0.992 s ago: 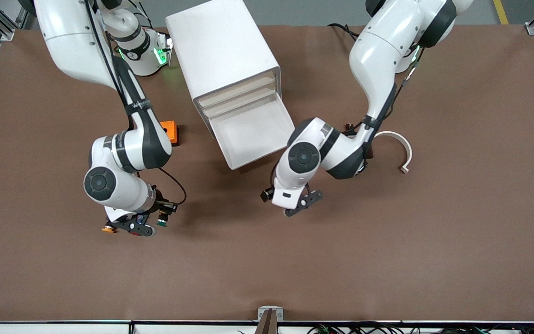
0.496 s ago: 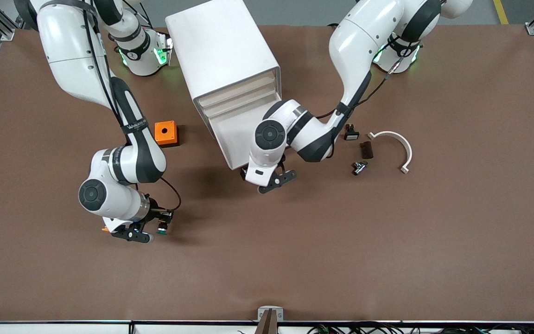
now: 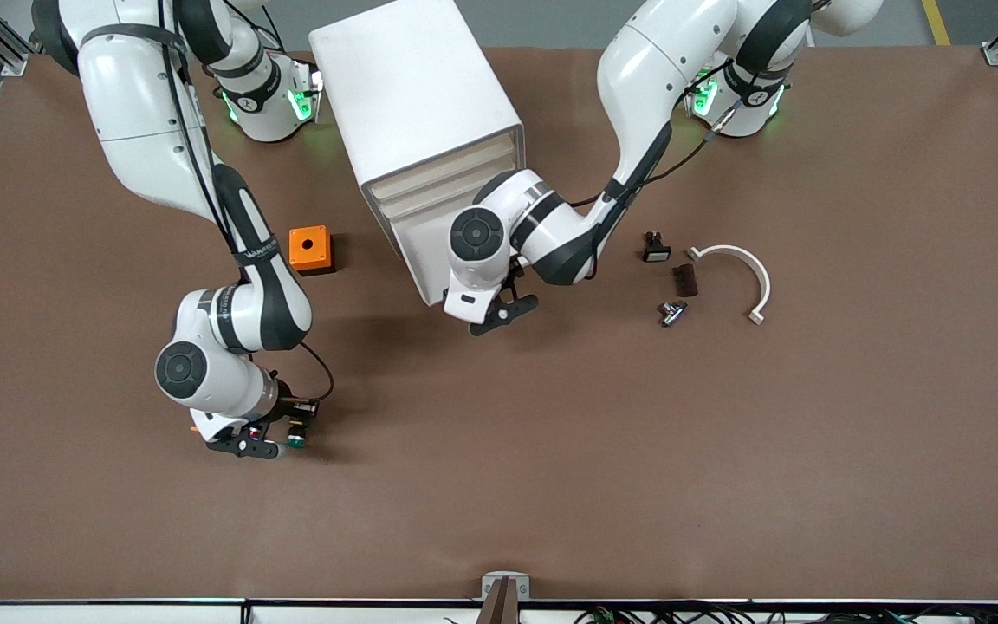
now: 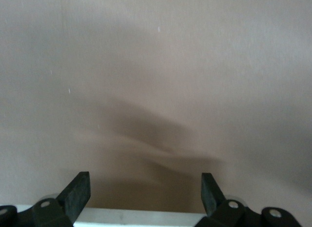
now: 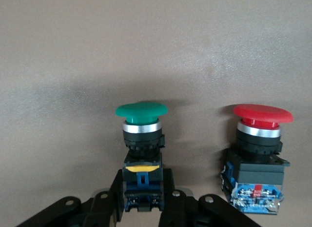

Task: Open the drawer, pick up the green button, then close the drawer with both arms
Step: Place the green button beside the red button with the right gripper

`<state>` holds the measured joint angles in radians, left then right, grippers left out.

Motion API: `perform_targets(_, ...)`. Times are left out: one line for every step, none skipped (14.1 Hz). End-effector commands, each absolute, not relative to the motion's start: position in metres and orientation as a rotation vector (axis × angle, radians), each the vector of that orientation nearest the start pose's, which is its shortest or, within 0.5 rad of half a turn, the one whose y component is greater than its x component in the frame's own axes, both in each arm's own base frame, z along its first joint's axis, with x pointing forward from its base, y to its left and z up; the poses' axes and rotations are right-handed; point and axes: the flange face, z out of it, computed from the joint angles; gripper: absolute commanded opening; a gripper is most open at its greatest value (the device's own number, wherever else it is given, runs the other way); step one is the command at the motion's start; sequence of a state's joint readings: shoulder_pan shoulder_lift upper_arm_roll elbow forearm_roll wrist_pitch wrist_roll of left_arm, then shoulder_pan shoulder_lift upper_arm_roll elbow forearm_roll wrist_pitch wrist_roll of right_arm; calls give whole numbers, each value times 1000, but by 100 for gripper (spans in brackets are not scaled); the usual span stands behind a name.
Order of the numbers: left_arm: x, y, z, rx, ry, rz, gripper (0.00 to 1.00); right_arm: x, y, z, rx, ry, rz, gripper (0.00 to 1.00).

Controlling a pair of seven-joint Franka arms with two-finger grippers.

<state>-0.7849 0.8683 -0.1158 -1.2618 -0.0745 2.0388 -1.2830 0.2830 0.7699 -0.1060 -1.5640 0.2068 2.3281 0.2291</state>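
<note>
Front view: brown desk (image 3: 724, 451), seen from above. White box cabinet (image 3: 412, 95) at 12 o'clock, lowest drawer (image 3: 419, 243) pulled out toward the camera. Left pincer (image 3: 499, 314) at the drawer's cream front edge, near the corner toward the right arm's end. Right pincer (image 3: 249, 447) low over the desk at 8 o'clock, green-capped button (image 3: 295, 436) in its grip, well apart from the drawer. Small orange box (image 3: 309, 249) beside the cabinet, toward the right arm's end. Curved white piece (image 3: 760, 269) and small dark parts (image 3: 683, 279) at 3 o'clock of the drawer.

Left wrist view: left pincer (image 4: 145, 195) spread wide, nothing between its fingers (image 4: 77, 192); white drawer edge (image 4: 136, 217) just beneath them, bare desk ahead.

Right wrist view: right pincer (image 5: 143, 203) closed on the black and blue body of the green button (image 5: 141, 149), green cap pointing away. Red-capped button (image 5: 258, 158) just beside it, apart from the fingers (image 5: 116, 196).
</note>
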Motion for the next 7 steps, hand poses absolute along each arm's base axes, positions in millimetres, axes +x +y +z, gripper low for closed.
perform_targets(449,-581,243,-3018,-752,315,100,692,126,189,-3056,328,15,99)
perform_targets(444,-586,243,-3008,-787,332,100,693,125,190,-3057,324,15,100)
perform_targets(439,-588,241,-2995,-817,348,100,693,125,193,-3054,330,11,100)
perform_targets(434,-592,238,-2986,-833,365,100,693,128,197,-3050,329,12,100)
perform_targets(429,-595,237,-2982,-851,405,100,694,128,202,-3048,328,6,100)
perform_targets(425,-599,238,-2981,-869,455,100,694,129,212,-3047,323,19,100)
perform_targets(421,-602,238,-2979,-885,495,100,692,128,216,-3057,312,89,100)
